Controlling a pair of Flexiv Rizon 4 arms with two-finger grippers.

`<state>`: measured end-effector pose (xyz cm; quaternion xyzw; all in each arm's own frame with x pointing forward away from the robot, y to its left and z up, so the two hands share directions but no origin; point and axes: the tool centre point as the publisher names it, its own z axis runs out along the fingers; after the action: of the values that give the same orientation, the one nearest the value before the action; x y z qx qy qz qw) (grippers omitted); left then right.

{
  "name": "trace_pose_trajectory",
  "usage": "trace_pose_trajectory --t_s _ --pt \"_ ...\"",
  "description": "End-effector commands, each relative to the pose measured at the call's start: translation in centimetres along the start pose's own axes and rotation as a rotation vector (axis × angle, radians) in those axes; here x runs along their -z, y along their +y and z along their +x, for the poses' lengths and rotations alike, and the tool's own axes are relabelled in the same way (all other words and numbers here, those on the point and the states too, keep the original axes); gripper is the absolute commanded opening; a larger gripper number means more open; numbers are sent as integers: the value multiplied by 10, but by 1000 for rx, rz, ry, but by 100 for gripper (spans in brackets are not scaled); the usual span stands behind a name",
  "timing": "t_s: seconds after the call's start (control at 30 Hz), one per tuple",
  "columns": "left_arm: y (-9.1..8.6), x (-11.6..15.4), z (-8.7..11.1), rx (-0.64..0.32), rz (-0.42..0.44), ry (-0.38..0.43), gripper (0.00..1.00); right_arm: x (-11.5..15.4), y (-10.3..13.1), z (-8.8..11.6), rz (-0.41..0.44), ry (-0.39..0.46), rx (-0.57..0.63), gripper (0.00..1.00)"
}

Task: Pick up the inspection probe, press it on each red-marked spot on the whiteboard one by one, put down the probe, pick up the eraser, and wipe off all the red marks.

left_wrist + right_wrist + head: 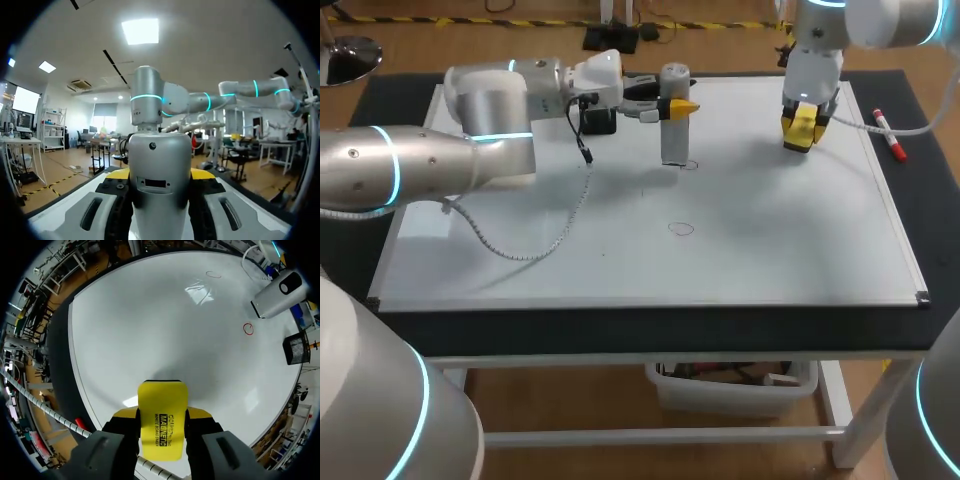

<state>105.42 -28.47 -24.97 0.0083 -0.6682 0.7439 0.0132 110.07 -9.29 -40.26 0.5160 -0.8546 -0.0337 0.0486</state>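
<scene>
1. Whiteboard [770,250] flat on the desk [620,325], covering most of the dark top.
2. Left arm, entering from the left of the head view: left fingers [682,105] clamped on the inspection probe [675,140], a grey cylinder upright over the far middle of the board, with one yellow tip at each side of its body.
3. Lower end of the probe just beside a red circle [688,165]; contact with the board surface not discernible.
4. Second red circle [681,228] nearer the front edge, well apart from the probe.
5. Right arm, entering from the far right corner: right fingers [792,122] closed on the yellow eraser [162,420], gripped from two sides over the far right part of the board and well apart from both circles.
6. Red marker [888,135] lying on the dark desk strip just beyond the board's right edge.
7. Black box-like object [600,120] at the far edge of the board, behind the left wrist; thin cable [520,256] hanging from the left arm and looping across the left part of the board.
</scene>
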Motion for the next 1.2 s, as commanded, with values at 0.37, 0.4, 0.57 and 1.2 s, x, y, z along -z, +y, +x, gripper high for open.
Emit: trace_pose_trajectory --t_s 0.37,0.4,0.57,1.2 --pt "15 -15 -16 -5 26 47 0 1 -1 0 0 3 3 0" --pt "16 -15 -17 -9 24 49 0 1 -1 0 0 3 3 0" --pt "19 -15 -20 -11 26 48 0 1 -1 0 0 3 3 0" --pt "31 -23 -22 -6 11 69 0 1 -1 0 0 3 3 0"
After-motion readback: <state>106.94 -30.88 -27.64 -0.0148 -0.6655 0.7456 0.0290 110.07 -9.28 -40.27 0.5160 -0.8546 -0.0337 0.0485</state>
